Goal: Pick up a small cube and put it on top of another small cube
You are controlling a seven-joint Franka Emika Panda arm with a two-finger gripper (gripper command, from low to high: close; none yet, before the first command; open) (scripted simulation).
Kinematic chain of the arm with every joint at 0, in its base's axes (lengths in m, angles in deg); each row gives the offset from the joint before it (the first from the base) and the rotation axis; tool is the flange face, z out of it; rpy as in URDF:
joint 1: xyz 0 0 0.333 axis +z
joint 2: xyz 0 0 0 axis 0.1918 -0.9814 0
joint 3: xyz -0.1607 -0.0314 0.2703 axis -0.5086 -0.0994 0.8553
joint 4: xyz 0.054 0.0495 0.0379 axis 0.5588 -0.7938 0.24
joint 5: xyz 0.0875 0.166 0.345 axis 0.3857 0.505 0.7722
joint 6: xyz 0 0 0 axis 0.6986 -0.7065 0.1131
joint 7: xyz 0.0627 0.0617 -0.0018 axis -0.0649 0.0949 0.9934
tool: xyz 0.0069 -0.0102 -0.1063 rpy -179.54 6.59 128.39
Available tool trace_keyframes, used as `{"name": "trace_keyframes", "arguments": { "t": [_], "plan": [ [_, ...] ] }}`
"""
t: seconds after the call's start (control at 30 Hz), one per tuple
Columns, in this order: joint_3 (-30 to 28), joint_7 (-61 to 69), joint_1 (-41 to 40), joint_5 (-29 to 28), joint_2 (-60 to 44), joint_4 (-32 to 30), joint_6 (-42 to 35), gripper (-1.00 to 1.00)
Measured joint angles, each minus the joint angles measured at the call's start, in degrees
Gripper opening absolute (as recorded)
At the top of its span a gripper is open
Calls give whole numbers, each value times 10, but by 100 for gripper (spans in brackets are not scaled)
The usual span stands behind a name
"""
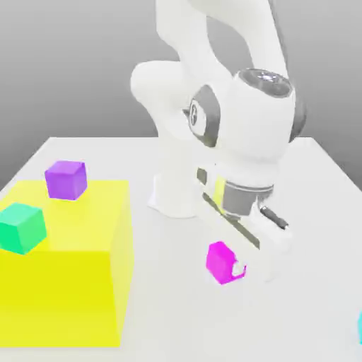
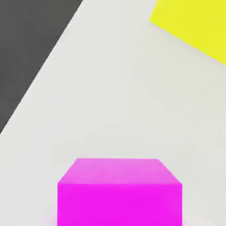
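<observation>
White tabletop (image 1: 177,311), flat and matte, under even light; behind its far edge a plain grey backdrop. In the hand view the table (image 2: 114,110) ends along a slanting edge against dark grey floor.

Large yellow block (image 1: 63,283) sits on the table at the exterior view's left, its upper face level. Two cubes rest on top of it — a purple cube (image 1: 66,179) near the far edge and a green cube (image 1: 22,228) nearer the camera, well apart from each other. A corner of the yellow block (image 2: 194,26) also appears in the hand view.

White arm rises from its base at the back of the table and bends down toward the middle. Gripper (image 1: 240,269) clamped on the small pink cube (image 1: 220,262) — cube looks lifted clear of the surface. Hand view: pink cube (image 2: 119,194) close before the camera.

A sliver of something cyan (image 1: 359,327) sits at the exterior view's right edge.
</observation>
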Motion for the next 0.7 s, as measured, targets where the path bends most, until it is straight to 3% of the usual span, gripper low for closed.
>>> {"name": "trace_keyframes", "arguments": {
  "t": [0.4,0.53,0.57,0.7],
  "plan": [
    [-116,40,-167,93,62,167,-207,-100],
    [-132,40,-184,99,44,152,-172,-100],
    [-132,39,-184,97,35,140,-152,100],
    [-132,39,-184,97,35,140,-152,100]
  ]
}}
